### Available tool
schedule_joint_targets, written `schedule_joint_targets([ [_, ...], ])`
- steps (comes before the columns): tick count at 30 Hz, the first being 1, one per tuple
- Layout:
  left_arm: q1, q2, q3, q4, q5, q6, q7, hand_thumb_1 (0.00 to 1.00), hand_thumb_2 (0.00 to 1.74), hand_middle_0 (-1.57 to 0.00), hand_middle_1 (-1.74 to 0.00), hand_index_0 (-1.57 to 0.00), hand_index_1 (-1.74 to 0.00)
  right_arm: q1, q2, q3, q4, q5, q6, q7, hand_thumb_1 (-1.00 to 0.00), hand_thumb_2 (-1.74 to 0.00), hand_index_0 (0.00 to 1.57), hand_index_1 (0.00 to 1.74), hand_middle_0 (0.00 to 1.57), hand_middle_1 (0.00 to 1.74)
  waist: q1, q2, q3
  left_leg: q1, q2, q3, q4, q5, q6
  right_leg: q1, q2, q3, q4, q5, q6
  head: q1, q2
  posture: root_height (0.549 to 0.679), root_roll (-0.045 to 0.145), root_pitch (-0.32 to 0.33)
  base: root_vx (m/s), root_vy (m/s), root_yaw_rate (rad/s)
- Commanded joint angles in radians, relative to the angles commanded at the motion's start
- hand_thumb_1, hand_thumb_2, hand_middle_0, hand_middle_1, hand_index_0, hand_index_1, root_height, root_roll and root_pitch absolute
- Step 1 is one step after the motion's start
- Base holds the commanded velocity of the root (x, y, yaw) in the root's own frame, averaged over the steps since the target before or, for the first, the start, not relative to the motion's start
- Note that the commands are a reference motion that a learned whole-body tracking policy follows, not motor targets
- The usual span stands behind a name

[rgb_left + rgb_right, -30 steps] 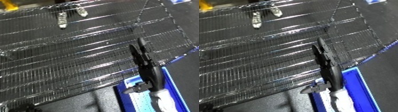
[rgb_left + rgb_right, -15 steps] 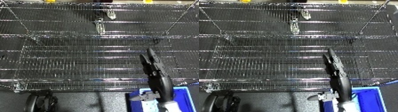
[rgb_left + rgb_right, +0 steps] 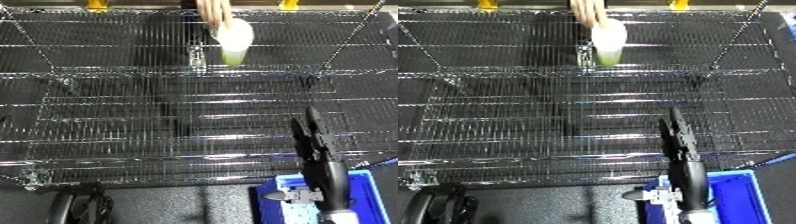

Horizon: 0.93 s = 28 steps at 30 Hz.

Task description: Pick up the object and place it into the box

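A wire shelf (image 3: 133,145) fills nearly the whole view, stretching out ahead of and to the left of the right hand (image 3: 313,142). That hand stands edge-on over the shelf's near right part, its black fingers straight and pointing away from the robot, nothing held in it. The left hand shows only partly, at the lower left corner of both views.

Below and just behind the hand, at the lower right corner, sits the blue bin (image 3: 740,195). Only a corner of it shows, partly hidden by the forearm; as far as can be seen nothing lies in it, though most of its inside is out of view.

Far ahead of the hand and a little to its left, at the back of the shelf, is the object: a pale cup (image 3: 234,42) with something green towards its lower end. A person's fingers (image 3: 216,12) come in from the top edge and touch it, so it seems it is only now being set down.

As a judgement, the task has barely begun: the cup is not yet grasped, and the reach, the pick-up, the carry back and the drop into the bin are all left
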Motion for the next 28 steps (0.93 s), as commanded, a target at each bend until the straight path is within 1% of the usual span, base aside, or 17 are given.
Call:
schedule_joint_targets([
  [5, -0.001, 0.006, 0.006, -0.002, 0.008, -0.012, 0.017, 1.00, 1.74, -1.57, -1.74, -1.57, -1.74, -0.005, -0.009, 0.009, 0.013, -0.015, 0.012, 0.001, 0.00, 0.00, 0.00, 0.00, 0.00, 0.00, 0.000, 0.003, 0.007, -0.009, -0.003, 0.002, 0.003, 0.001, -0.0002, -0.015, -0.0021, 0.004, 0.007, 0.000, 0.0032, 0.003, 0.003, 0.654, 0.045, -0.099, -0.008, 0.021, -0.017],
  [11, -0.003, 0.012, 0.019, 0.009, 0.011, -0.030, 0.020, 1.00, 1.74, -1.57, -1.74, -1.57, -1.74, -0.017, -0.017, 0.014, 0.037, -0.025, 0.026, -0.002, 0.00, 0.00, 0.00, 0.00, 0.00, 0.00, 0.006, 0.006, 0.016, -0.024, -0.008, 0.003, 0.014, 0.001, 0.0000, -0.031, -0.0073, 0.004, 0.019, 0.001, 0.0043, 0.010, -0.003, 0.653, 0.047, -0.096, 0.005, 0.021, 0.024],
  [17, -0.018, 0.018, 0.018, 0.008, 0.012, -0.025, 0.019, 1.00, 1.74, -1.57, -1.74, -1.57, -1.74, -0.040, -0.021, 0.012, 0.062, -0.020, 0.031, -0.029, 0.00, 0.00, 0.00, 0.00, 0.00, 0.00, 0.010, 0.008, 0.031, -0.048, -0.014, 0.002, 0.031, -0.003, 0.0028, -0.057, -0.0079, 0.006, 0.036, 0.004, 0.0092, 0.032, -0.001, 0.651, 0.046, -0.088, -0.001, 0.003, 0.040],
  [22, -0.036, 0.020, 0.008, 0.011, 0.014, -0.021, 0.018, 1.00, 1.74, -1.57, -1.74, -1.57, -1.74, -0.073, -0.032, 0.008, 0.094, -0.034, 0.036, -0.071, 0.00, 0.00, 0.00, 0.00, 0.00, 0.00, 0.011, 0.014, 0.048, -0.073, -0.019, 0.005, 0.052, -0.008, 0.0046, -0.084, -0.0079, 0.008, 0.052, 0.008, 0.0101, 0.061, 0.015, 0.650, 0.046, -0.081, -0.001, -0.006, 0.014],
  [25, -0.050, 0.023, 0.002, 0.011, 0.015, -0.020, 0.017, 1.00, 1.74, -1.57, -1.74, -1.57, -1.74, -0.100, -0.043, -0.001, 0.115, -0.047, 0.032, -0.115, 0.00, 0.00, 0.00, 0.00, 0.00, 0.00, 0.011, 0.020, 0.060, -0.094, -0.023, 0.007, 0.067, -0.012, 0.0059, -0.106, -0.0082, 0.009, 0.065, 0.009, 0.0095, 0.085, 0.032, 0.648, 0.046, -0.074, -0.010, -0.009, 0.003],
  [28, -0.065, 0.028, -0.004, 0.007, 0.015, -0.017, 0.022, 1.00, 1.74, -1.57, -1.74, -1.57, -1.74, -0.129, -0.053, -0.009, 0.133, -0.060, 0.030, -0.156, 0.00, 0.00, 0.00, 0.00, 0.00, 0.00, 0.010, 0.026, 0.072, -0.119, -0.028, 0.010, 0.086, -0.017, 0.0078, -0.134, -0.0064, 0.011, 0.083, 0.009, 0.0084, 0.105, 0.050, 0.646, 0.046, -0.064, -0.023, -0.008, -0.005],
])
